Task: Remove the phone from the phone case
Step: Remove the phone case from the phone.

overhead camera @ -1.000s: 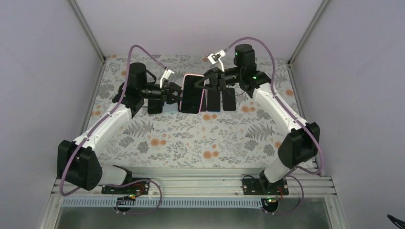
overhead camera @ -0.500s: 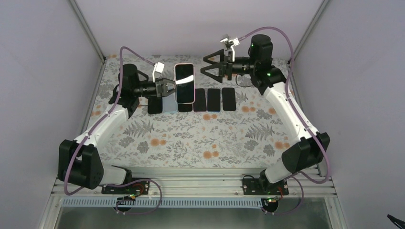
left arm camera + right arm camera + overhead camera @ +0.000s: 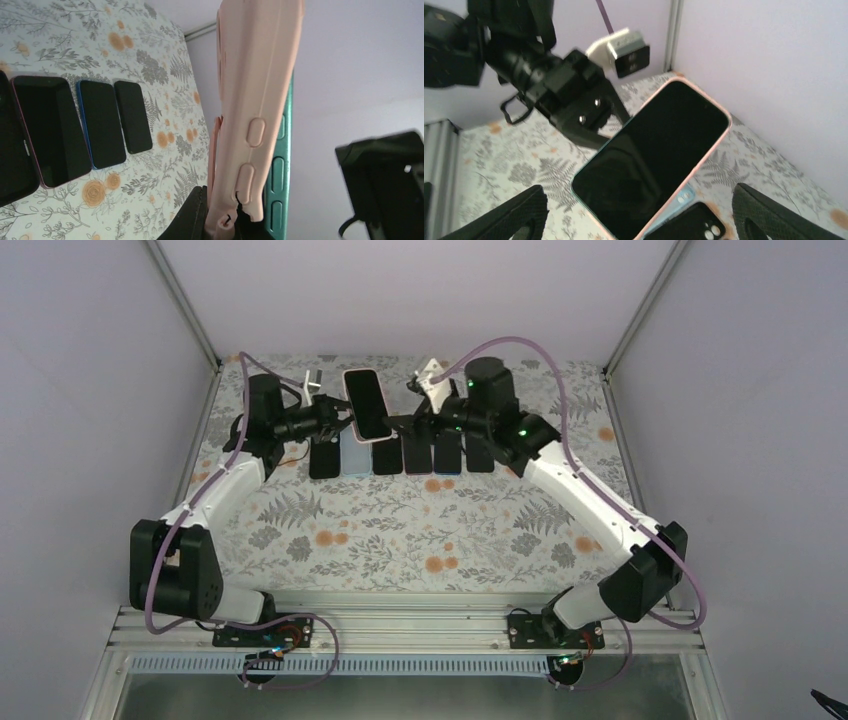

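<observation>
Top external view has my left pincer (image 3: 343, 421) clamped about midway along one long side of a black-screened phone (image 3: 365, 405) in its pale pink rubbery case (image 3: 260, 75). It holds the phone up in the air over the far part of the fern-and-flower printed tabletop (image 3: 400, 530), above a row of dark phones (image 3: 420, 453) lying flat there. My right pincer (image 3: 415, 422) sits near the phone's other side and is not touching it. In the right wrist view its two fingers (image 3: 514, 212) stand wide apart, one on each side of the screen, with nothing gripped.

From my left wrist I look along the case's side wall with its two raised button covers. A teal edge (image 3: 279, 165) shows just beside it, which I take to be the phone's own body. I judge that the case lip is already off along that side, though I cannot tell how much of the phone is seated in it.

I expect the phone to be stiff and fairly light, with slick glass that would crack if it dropped onto the phones below. The case should be soft, stretchy and grippy, so it will flex rather than snap, and it may cling at the corners.

My right pincer would do best to close on the bared teal edge near a free end. There it meets rigid body instead of pliant rubber, and it should squeeze gently and keep off the middle of the glass.
</observation>
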Robot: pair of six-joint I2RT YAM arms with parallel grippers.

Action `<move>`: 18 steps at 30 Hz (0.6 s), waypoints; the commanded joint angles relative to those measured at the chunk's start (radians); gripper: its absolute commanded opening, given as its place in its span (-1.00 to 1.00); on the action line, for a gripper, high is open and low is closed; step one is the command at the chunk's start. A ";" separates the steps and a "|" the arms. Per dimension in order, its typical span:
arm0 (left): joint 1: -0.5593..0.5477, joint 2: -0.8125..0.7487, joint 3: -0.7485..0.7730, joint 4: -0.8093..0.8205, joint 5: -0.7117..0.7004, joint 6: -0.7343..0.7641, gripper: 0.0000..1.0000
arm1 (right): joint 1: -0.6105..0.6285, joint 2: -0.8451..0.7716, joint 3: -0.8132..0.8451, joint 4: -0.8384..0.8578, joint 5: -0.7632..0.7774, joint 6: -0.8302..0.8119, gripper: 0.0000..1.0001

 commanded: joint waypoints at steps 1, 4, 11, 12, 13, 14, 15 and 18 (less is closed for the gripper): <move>0.022 0.008 -0.008 0.103 0.022 -0.118 -0.95 | 0.089 -0.019 -0.066 0.054 0.287 -0.144 0.69; 0.034 0.011 -0.025 0.121 0.018 -0.141 -0.95 | 0.155 -0.006 -0.103 0.100 0.375 -0.179 0.65; 0.046 0.025 -0.033 0.123 0.021 -0.170 -0.95 | 0.249 0.054 -0.115 0.167 0.501 -0.228 0.60; 0.047 0.026 -0.038 0.127 0.022 -0.176 -0.95 | 0.259 0.061 -0.114 0.174 0.513 -0.233 0.59; 0.048 0.027 -0.041 0.132 0.022 -0.182 -0.95 | 0.268 0.069 -0.112 0.181 0.529 -0.238 0.58; 0.049 0.028 -0.044 0.135 0.020 -0.185 -0.95 | 0.275 0.076 -0.110 0.187 0.540 -0.245 0.57; 0.048 0.029 -0.046 0.137 0.020 -0.189 -0.95 | 0.282 0.087 -0.108 0.192 0.554 -0.251 0.57; 0.050 0.030 -0.045 0.139 0.024 -0.200 -0.95 | 0.296 0.111 -0.104 0.211 0.592 -0.265 0.54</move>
